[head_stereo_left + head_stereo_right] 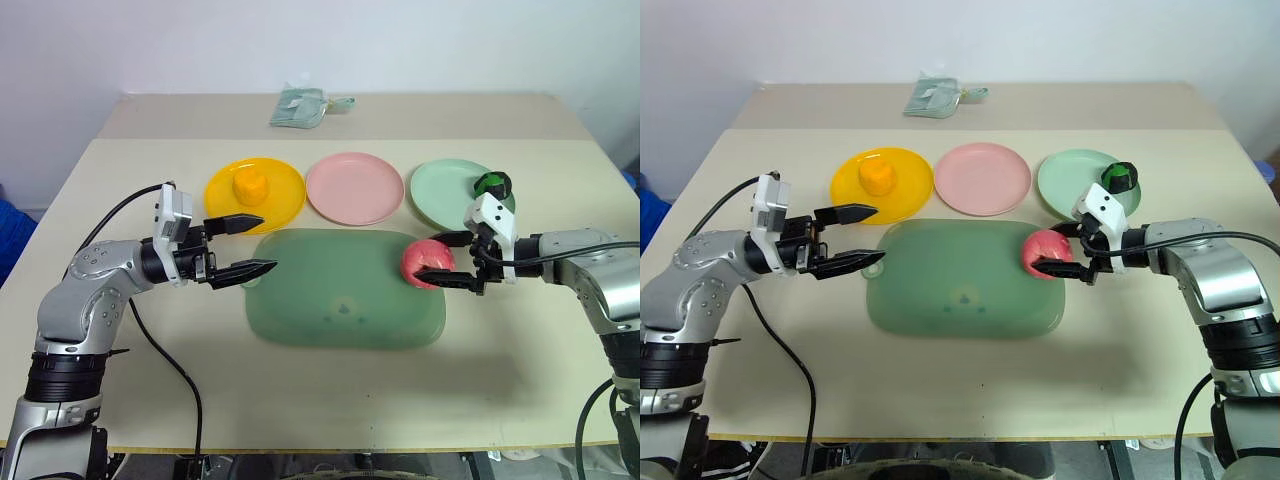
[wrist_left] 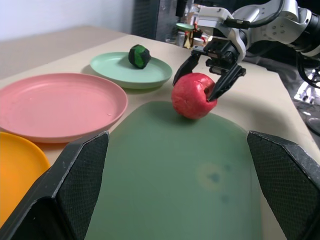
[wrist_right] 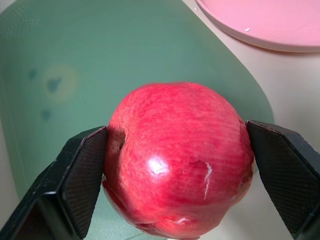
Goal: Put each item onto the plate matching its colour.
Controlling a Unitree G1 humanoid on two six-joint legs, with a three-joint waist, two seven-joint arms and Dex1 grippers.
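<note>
Fingers [image 3: 85, 185] around one apple [image 3: 177, 157] — three plates [image 1: 355, 188]

Table [image 1: 330, 410] with plates [image 1: 355, 188], mat [image 1: 340, 295], cloth [image 1: 298, 106]

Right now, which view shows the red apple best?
The right wrist view: the red apple sits close up between the right gripper fingers. The left wrist view shows it smaller on the green mat; the eye views, partly hidden.

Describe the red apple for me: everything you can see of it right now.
The red apple is a glossy toy fruit, red streaked with pink, with a stem dimple on one side. It sits on the right end of the green mat, near the edge, below the mint plate. The right gripper brackets it, one black finger at each side, touching or nearly so.
</note>
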